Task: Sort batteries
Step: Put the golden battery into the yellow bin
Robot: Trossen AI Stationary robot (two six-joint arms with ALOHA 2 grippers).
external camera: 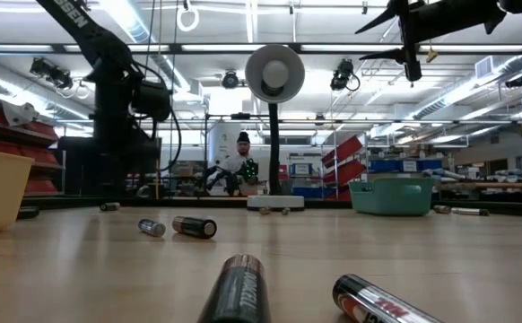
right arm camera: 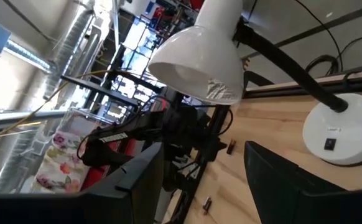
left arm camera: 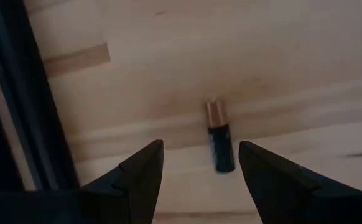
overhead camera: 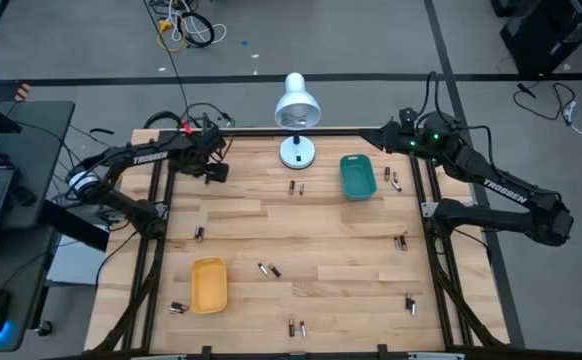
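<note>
Several small batteries lie scattered flat on the wooden table [overhead camera: 331,225], among them a pair [overhead camera: 296,187] near the lamp and one [overhead camera: 199,233] by the left edge. A yellow tray [overhead camera: 208,284] stands near left, a teal tray [overhead camera: 357,176] far right. My left gripper [overhead camera: 215,172] hovers open at the far left, pointing down. In its wrist view a copper-topped battery [left arm camera: 219,142] lies on the wood below and between its open fingers [left arm camera: 199,149], untouched. My right gripper [overhead camera: 383,135] hangs open high at the far right, pointing level toward the lamp, with nothing between its fingers [right arm camera: 203,149].
A white desk lamp [overhead camera: 296,110] stands at the middle of the far edge, its base [overhead camera: 296,152] on the table. The dark table frame [left arm camera: 19,99] runs close beside my left gripper. Batteries [external camera: 239,289] lie close to the near edge. A person sits far behind the table.
</note>
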